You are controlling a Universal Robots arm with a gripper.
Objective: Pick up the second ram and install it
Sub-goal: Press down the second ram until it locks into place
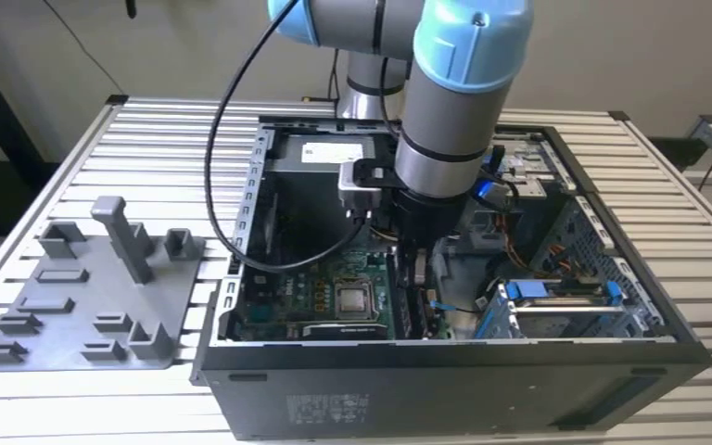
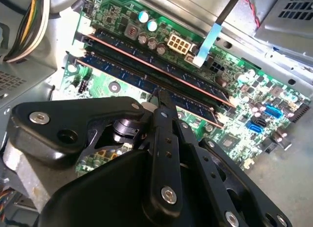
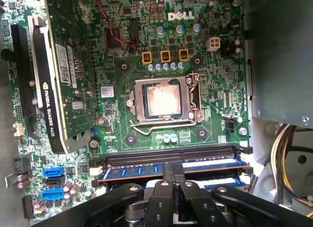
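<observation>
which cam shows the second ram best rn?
Second wrist view: the second ram runs lengthwise across the motherboard, just beyond the hand. The first wrist view shows it edge-on, partly behind the hand. In the exterior view, the arm blocks it.

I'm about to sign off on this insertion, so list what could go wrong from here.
1. The end effector sits right over the second ram in the memory slots; if the stick is not square in its slot, pressing may bend it or seat it only partly.
2. The graphics card and the uncovered processor lie close by, so a sideways slip could strike them.
3. The black cable hanging from the arm droops into the open case and might snag.
</observation>
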